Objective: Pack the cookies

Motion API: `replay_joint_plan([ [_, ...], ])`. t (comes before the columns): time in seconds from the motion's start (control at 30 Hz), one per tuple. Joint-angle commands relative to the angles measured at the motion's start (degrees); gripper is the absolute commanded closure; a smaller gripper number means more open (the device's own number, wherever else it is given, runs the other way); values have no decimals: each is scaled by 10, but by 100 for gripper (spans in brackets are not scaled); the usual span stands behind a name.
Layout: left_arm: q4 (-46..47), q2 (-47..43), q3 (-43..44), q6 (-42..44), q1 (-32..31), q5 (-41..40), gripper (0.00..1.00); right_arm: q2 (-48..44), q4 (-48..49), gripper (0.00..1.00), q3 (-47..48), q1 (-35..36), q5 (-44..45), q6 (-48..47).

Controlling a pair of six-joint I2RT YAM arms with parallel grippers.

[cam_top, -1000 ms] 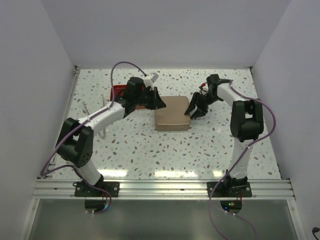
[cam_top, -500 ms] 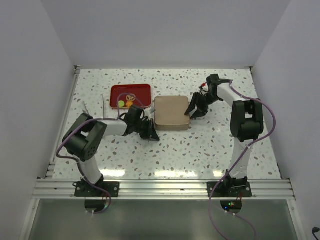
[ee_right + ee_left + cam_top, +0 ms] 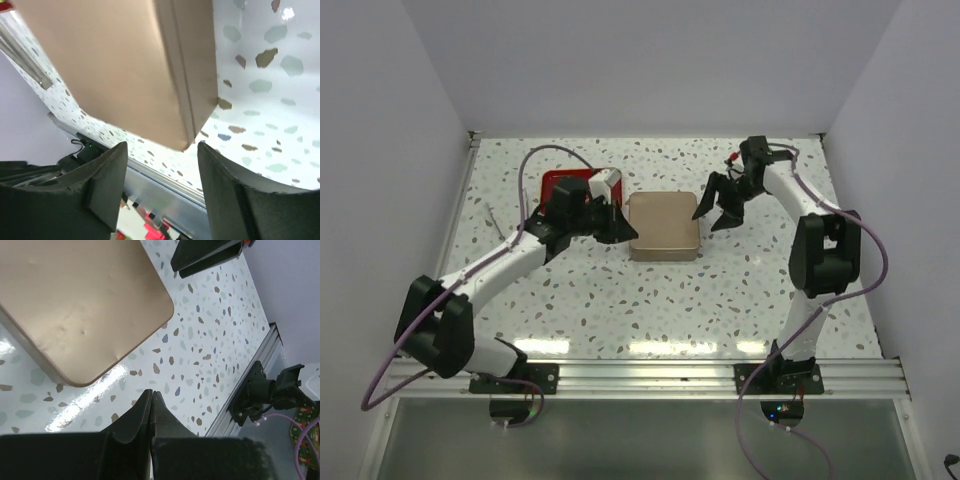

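A closed tan tin box (image 3: 664, 227) lies in the middle of the table. My left gripper (image 3: 617, 226) is shut and empty, right at the box's left edge; in the left wrist view its tips (image 3: 151, 393) hover over bare table just off the box's corner (image 3: 75, 300). My right gripper (image 3: 717, 213) is open and empty at the box's right edge; in the right wrist view its jaws (image 3: 162, 150) stand wide apart on either side of a corner of the box (image 3: 125, 65). The cookies are hidden behind my left arm.
A red tray (image 3: 552, 181) sits at the left of the box, mostly covered by my left arm. The aluminium rail (image 3: 650, 378) runs along the near edge. White walls enclose the table on three sides.
My left arm has swung from in front of the tray to over it, with its gripper now at the box's left edge. My right gripper has shifted slightly back and right.
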Motion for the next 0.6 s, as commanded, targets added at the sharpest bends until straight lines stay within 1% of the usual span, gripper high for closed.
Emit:
replay_joint_plan([
  [0.0, -80, -75, 28, 38, 19, -86, 100, -91, -34, 33, 19, 2, 30, -15],
  [0.03, -92, -89, 29, 38, 31, -108, 99, -104, -39, 32, 14, 2, 34, -16],
  [0.07, -103, -103, 29, 39, 37, -134, 92, -117, -42, 31, 11, 2, 39, -16],
  [0.1, -124, -118, 28, 41, 43, -187, 64, -131, -43, 31, 5, 2, 46, -16],
  [0.13, -132, -147, 26, 42, 51, -215, 47, -166, -42, 29, -12, 2, 51, -15],
  [0.17, -139, -162, 23, 45, 53, -245, 0, -184, -40, 29, -21, 3, 53, -14],
  [0.2, -157, -175, 23, 49, 56, -298, 0, -205, -34, 28, -31, 2, 59, -11],
  [0.27, -171, -208, 20, 58, 65, -357, 0, -268, -25, 27, -60, 2, 61, -14],
  [0.3, -181, -224, 18, 61, 67, -407, 0, -290, -20, 27, -71, 2, 65, -16],
  [0.33, -187, -228, 17, 62, 71, -438, 0, -335, -18, 26, -95, 2, 67, -18],
  [0.37, -194, -235, 16, 62, 70, -472, 0, -354, -14, 26, -108, 2, 67, -23],
  [0.4, -198, -247, 3, 61, 71, -537, 0, -369, -19, 26, -119, 6, 71, -34],
  [0.43, -192, -254, -6, 65, 73, -559, 0, -385, -23, 27, -144, 9, 88, -39],
  [0.47, -181, -260, -34, 86, 73, -578, 0, -408, -29, 28, -158, 11, 92, -44],
  [0.5, -151, -270, -50, 99, 73, -602, 0, -422, -32, 28, -173, 12, 92, -49],
  [0.57, -123, -278, -79, 125, 80, -624, 0, -453, -33, 28, -207, 11, 90, -51],
])
